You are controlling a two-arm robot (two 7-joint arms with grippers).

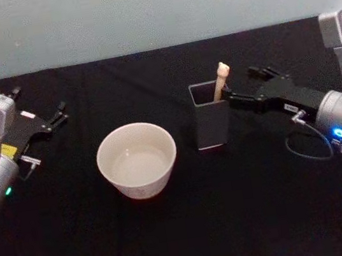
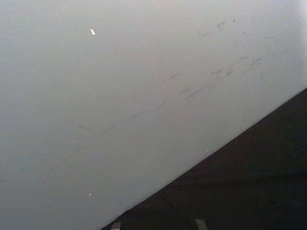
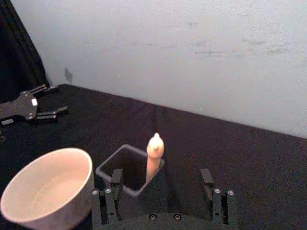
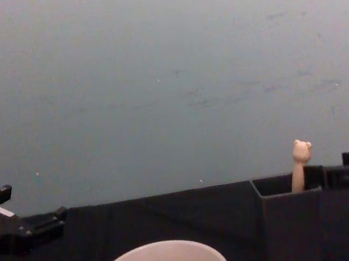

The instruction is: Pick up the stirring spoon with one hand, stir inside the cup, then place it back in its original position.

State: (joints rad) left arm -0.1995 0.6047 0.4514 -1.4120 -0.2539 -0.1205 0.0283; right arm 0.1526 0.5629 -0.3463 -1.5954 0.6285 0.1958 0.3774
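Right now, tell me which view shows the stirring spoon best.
Right wrist view: the stirring spoon stands close in the holder, handle plain. Head view shows it smaller; chest view, just its knobby top; left wrist view faces the wall.

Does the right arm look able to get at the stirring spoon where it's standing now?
Probably yes. The right tool is open just beside the dark grey holder, and the stirring spoon has its tan handle sticking up above the rim, with nothing between them.
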